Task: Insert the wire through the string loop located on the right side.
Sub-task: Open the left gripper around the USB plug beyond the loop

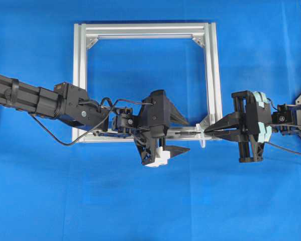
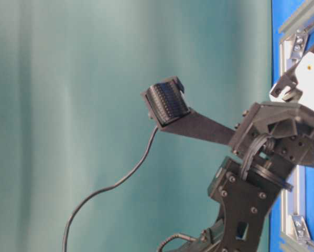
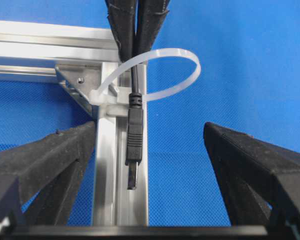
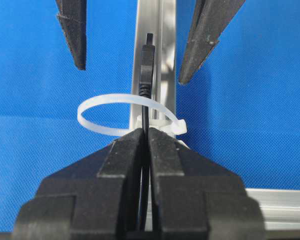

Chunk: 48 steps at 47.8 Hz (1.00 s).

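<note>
A blue worktop [image 1: 39, 191] holds a silver frame [image 1: 213, 75]. The right hand [image 4: 144, 137] pinches the thin, bendy wire [image 4: 145, 117], its stiff plug [image 3: 133, 145] already poking through the white string loop [image 3: 175, 70]. The left hand [image 3: 150, 160] waits wide apart; grab that plug.

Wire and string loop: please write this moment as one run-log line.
wire: plug passed through string loop | right tool: shut on wire | left tool: open, either side of plug | frame bar: under plug
</note>
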Available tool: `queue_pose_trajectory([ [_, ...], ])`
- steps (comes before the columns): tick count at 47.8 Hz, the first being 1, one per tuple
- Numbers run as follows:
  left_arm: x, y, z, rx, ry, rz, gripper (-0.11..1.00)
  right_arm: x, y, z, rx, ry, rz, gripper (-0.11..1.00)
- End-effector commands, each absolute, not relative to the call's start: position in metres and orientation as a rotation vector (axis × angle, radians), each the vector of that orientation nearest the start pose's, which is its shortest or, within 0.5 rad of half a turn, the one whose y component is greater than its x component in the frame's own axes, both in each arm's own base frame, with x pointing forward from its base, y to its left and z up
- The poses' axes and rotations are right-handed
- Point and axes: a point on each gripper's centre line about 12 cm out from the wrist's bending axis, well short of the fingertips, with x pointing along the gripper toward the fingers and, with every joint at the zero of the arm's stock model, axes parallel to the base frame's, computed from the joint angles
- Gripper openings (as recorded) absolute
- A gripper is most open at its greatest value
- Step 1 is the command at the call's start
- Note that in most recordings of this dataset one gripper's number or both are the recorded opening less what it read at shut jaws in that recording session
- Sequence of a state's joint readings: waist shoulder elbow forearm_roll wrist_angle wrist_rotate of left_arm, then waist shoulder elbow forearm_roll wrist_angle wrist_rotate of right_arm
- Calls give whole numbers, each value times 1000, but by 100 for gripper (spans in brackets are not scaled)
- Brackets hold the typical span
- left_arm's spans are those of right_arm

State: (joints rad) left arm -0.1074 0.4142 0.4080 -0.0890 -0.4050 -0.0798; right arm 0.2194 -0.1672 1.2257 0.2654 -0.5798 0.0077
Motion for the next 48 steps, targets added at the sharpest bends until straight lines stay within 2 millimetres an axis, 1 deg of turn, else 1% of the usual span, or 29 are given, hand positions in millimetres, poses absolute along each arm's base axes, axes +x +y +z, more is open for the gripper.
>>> queue_pose_trajectory([
  [1, 491, -49, 125, -131, 380, -43, 90, 262, 41, 122, 139, 465, 19, -4],
  [30, 491, -50, 126, -131, 378, -43, 90, 262, 41, 122, 139, 467, 21, -4],
  [41, 491, -50, 126, -131, 377, -45, 88, 262, 41, 122, 139, 465, 19, -4],
  [43, 491, -51, 126, -129, 377, -47, 85, 261, 41, 122, 139, 467, 21, -4],
  [45, 491, -53, 127, -120, 375, -51, 79, 262, 41, 122, 139, 465, 21, -4],
  [48, 492, -52, 128, -117, 367, -51, 65, 261, 40, 122, 139, 467, 19, -4],
])
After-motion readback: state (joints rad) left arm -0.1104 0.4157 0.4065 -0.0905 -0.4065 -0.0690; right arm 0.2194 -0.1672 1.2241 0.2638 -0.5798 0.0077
